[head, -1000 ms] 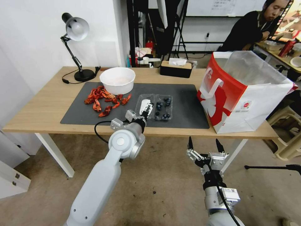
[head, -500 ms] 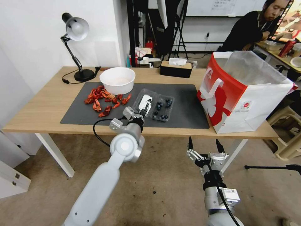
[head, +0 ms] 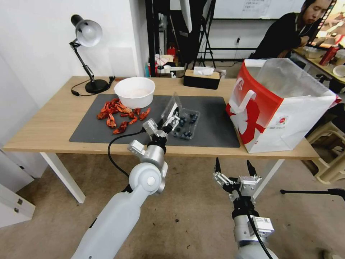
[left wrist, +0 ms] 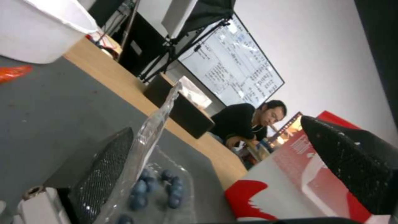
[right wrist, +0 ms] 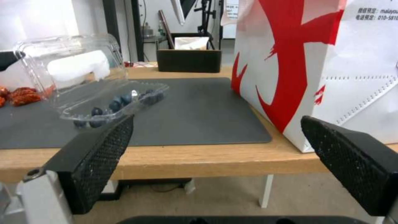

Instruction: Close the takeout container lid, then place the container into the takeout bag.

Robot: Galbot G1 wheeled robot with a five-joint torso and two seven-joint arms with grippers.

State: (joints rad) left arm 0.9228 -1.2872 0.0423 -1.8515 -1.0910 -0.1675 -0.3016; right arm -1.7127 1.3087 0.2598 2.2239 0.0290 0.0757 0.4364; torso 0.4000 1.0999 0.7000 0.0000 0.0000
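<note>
The takeout container (head: 187, 125) is a small clear clamshell with dark blueberries (left wrist: 153, 189), lying on the grey mat. Its lid (head: 171, 107) with the white label stands tipped up nearly on edge over the hinge. My left gripper (head: 172, 120) is open at the lid. In the left wrist view the lid (left wrist: 155, 133) leans against one finger (left wrist: 104, 174), while the other finger (left wrist: 356, 168) stands well apart. The red-and-white takeout bag (head: 280, 108) stands open at the table's right end. My right gripper (head: 233, 163) is held open in front of the table's front edge, facing the container (right wrist: 112, 107) and bag (right wrist: 315, 62).
A white bowl (head: 134, 92) and red crayfish pieces (head: 116, 114) lie on the grey mat (head: 212, 118) to the left of the container. A black tissue box (head: 201, 78) and a desk lamp (head: 88, 54) stand at the back. A white stool (head: 330, 151) is beyond the bag.
The lid has swung from lying flat on the mat to nearly upright. My left gripper rose with it. The right arm has hardly moved.
</note>
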